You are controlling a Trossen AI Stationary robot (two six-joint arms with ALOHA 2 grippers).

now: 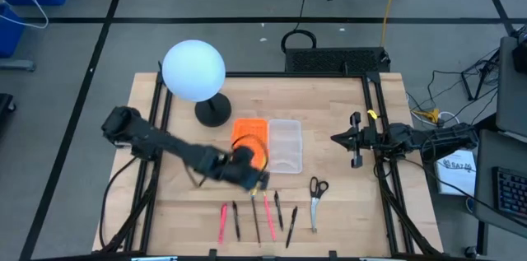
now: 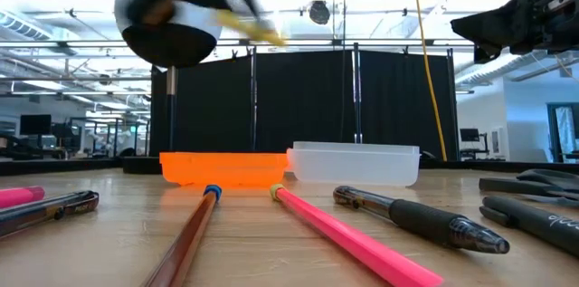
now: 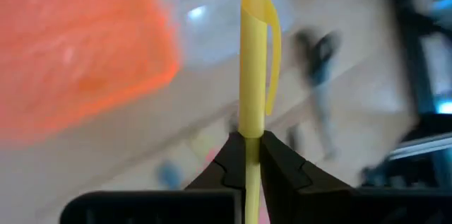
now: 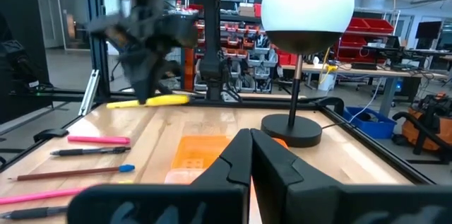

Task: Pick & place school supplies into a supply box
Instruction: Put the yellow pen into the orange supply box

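— Nearest the low camera, what lies on the wooden table [image 1: 338,203]?

— Loose pens and pencils [image 2: 353,237], with small black-handled metal scissors [image 1: 317,195] to their right.

— And the left gripper [image 1: 257,177]?

— Clamped on a thin yellow plastic pen [image 3: 251,75], held in the air just beside the orange perforated panel [image 1: 249,132].

— Farther back?

— A clear shallow plastic tray [image 1: 285,144] sits joined to the panel. Beyond, the right gripper [image 1: 338,138] waits at the table's right edge, fingers pressed together on nothing.

High view: overhead, looking straight down on the whole table [image 1: 329,203]. Low view: at tabletop height, level, close behind the pens, facing the supply box [image 2: 355,162]. Left wrist view: very near a yellow pen [image 3: 252,75]. Right wrist view: across the table toward the globe lamp [image 4: 305,12], shared with the high view.
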